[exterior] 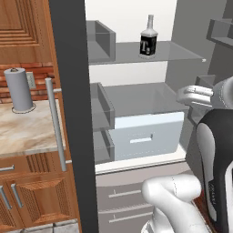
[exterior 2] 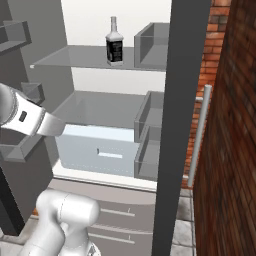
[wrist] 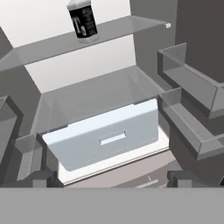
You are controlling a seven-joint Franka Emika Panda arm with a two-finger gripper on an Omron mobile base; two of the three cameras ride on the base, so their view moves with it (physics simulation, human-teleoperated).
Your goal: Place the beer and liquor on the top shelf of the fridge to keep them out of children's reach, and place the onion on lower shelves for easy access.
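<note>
Our gripper (exterior: 185, 94) is wide open and has nothing in it. In the left base view we see it as a pale metal hand at the right side, level with the lower shelf of the fridge (exterior: 73, 113). In the right base view our white arm comes in from the left edge, in front of the open fridge (exterior 2: 182, 100).

Just in front of the hand is a lower shelf (wrist: 96, 94), a flat grey glass pane with nothing on it. Under it sits a pale blue drawer (wrist: 105, 138) with a little slot for a handle. Grey bins (wrist: 188, 83) hang at the sides.

Above that is the top shelf (wrist: 118, 30), another thin grey pane. The liquor (exterior: 148, 42) stands upright on it, near the middle. It is a squat clear bottle with a long white neck and a black label. We see the liquor (exterior 2: 114, 44) in the right base view too, standing beside a grey bin (exterior 2: 150, 47) at the end of the top shelf (exterior 2: 75, 59). In the hand view the liquor (wrist: 83, 21) is at the top, cut off by the edge.

Outside the fridge, to the left, there is a stone counter (exterior: 27, 132) with a grey paper towel roll (exterior: 19, 89) standing on it, and wooden cabinets (exterior: 32, 195) below. On the other side there is a red brick wall (exterior 2: 227, 125).
</note>
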